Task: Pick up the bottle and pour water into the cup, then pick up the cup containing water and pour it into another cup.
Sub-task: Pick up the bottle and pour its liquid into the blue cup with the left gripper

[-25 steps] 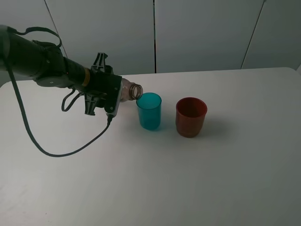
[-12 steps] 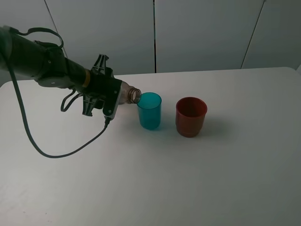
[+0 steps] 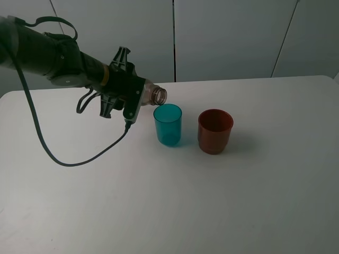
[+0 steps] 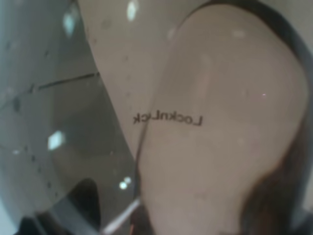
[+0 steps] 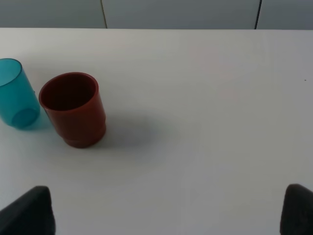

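My left gripper (image 3: 126,98) is shut on the smoky grey-brown bottle (image 3: 154,96) and holds it tipped almost level. The bottle's open neck is just above the left rim of the teal cup (image 3: 168,125). The bottle's body fills the left wrist view (image 4: 210,137), printed with lettering. The red-brown cup (image 3: 215,130) stands upright just right of the teal one, apart from it. The right wrist view shows the teal cup (image 5: 14,95), the red-brown cup (image 5: 73,108), and my right gripper (image 5: 164,210) open and empty, well back from both. I cannot see any water.
The white table (image 3: 222,201) carries both cups near its middle. A black cable (image 3: 79,159) hangs from the left arm and loops over the table. Grey wall panels stand behind the far edge.
My left gripper has lifted the bottle up and slightly right. The neck has risen from beside the teal cup's rim to just above it. The cups have not moved.
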`<act>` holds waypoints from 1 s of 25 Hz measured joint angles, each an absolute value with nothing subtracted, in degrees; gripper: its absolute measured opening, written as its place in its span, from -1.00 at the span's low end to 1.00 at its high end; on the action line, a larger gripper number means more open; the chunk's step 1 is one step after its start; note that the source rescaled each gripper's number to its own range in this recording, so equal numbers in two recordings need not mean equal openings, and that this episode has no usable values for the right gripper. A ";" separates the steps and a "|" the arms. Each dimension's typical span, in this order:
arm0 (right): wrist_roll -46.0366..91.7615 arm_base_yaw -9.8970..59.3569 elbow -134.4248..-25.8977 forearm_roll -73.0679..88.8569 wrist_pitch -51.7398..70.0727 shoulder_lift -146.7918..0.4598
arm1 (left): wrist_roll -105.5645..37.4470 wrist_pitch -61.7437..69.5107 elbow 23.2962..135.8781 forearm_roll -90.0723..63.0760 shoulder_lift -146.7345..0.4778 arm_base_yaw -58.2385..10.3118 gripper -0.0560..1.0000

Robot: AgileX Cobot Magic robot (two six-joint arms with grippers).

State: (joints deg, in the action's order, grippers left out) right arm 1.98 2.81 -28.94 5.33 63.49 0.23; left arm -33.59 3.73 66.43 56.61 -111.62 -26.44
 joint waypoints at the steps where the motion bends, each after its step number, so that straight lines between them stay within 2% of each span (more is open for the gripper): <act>1: 1.98 2.81 -28.94 5.33 63.49 0.23 | -33.93 3.73 66.43 56.61 -111.62 -26.53 -0.87; 25: 1.98 2.81 -28.94 5.33 63.49 0.23 | -37.22 3.87 69.17 62.89 -111.62 -26.79 -0.87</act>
